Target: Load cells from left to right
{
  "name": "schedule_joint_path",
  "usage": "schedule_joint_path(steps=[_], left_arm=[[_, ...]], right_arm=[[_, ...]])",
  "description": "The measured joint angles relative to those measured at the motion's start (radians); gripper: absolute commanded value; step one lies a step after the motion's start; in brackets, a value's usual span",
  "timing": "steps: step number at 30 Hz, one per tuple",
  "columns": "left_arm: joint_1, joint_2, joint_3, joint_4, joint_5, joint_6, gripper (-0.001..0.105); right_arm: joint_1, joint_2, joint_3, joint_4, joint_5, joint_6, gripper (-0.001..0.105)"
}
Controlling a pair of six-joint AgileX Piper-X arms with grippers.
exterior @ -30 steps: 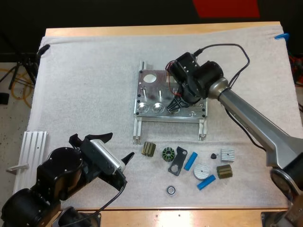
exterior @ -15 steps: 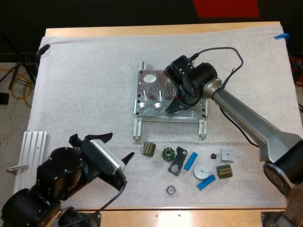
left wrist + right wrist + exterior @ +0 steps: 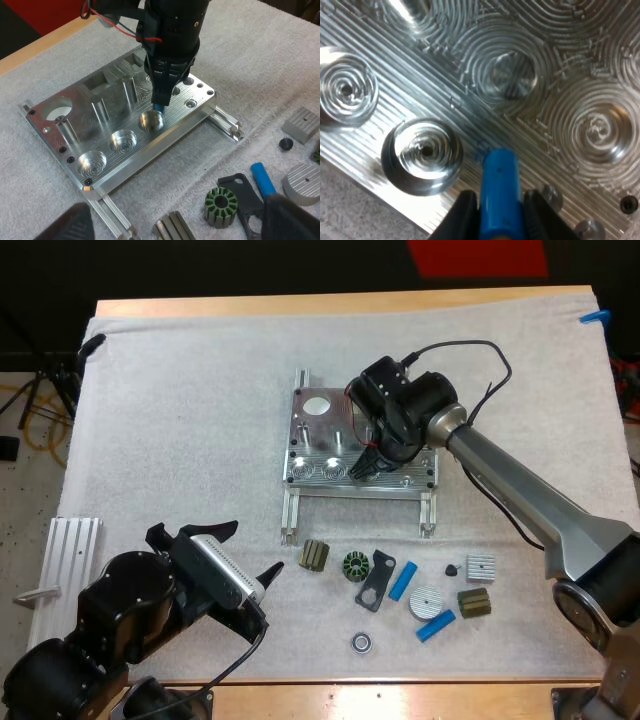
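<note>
The metal fixture (image 3: pixel 310 435) lies mid-mat, with a row of round pockets along its near edge. My right gripper (image 3: pixel 368 468) hangs over that row, shut on a blue cylinder (image 3: pixel 500 190). The cylinder's tip (image 3: pixel 158 106) sits on the fixture (image 3: pixel 185 107) just beside the third pocket from the left (image 3: pixel 151 120), at the rim of that pocket (image 3: pixel 422 150). The pockets in sight hold nothing. My left gripper (image 3: pixel 243 550) rests open near the mat's front left, its fingers (image 3: pixel 75 225) wide apart with nothing between them. Two loose blue cylinders (image 3: pixel 403 580) (image 3: pixel 436 625) lie in front of the fixture.
Small parts are scattered in front of the fixture: a grey-green block (image 3: pixel 314 555), a ringed stator (image 3: pixel 355 566), a black bracket (image 3: pixel 373 582), a silver disc (image 3: pixel 425 602), a bearing (image 3: pixel 361 642) and a finned block (image 3: pixel 480 567). An aluminium rail (image 3: pixel 62 560) lies at the left edge.
My right gripper has shifted slightly left and lower over the fixture's front row with the blue cylinder. The left arm has stayed still.
</note>
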Motion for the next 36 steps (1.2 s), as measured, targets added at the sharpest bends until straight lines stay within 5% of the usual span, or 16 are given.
schedule_joint_path(steps=[27,29,34,36], left_arm=[[0.000,0.000,0.000,0.000,0.000,0.000,0.067],[0.000,0.000,0.000,0.000,0.000,0.000,0.067],[0.000,0.000,0.000,0.000,0.000,0.000,0.067],[0.000,0.000,0.000,0.000,0.000,0.000,0.067]], right_arm=[[0.002,0.022,-0.015,0.003,0.065,0.038,0.000],[0.002,0.022,-0.015,0.002,0.067,0.038,0.008],[0.002,0.031,-0.013,0.022,0.114,0.038,0.061],[-0.001,0.044,-0.007,0.035,0.134,0.038,0.069]])
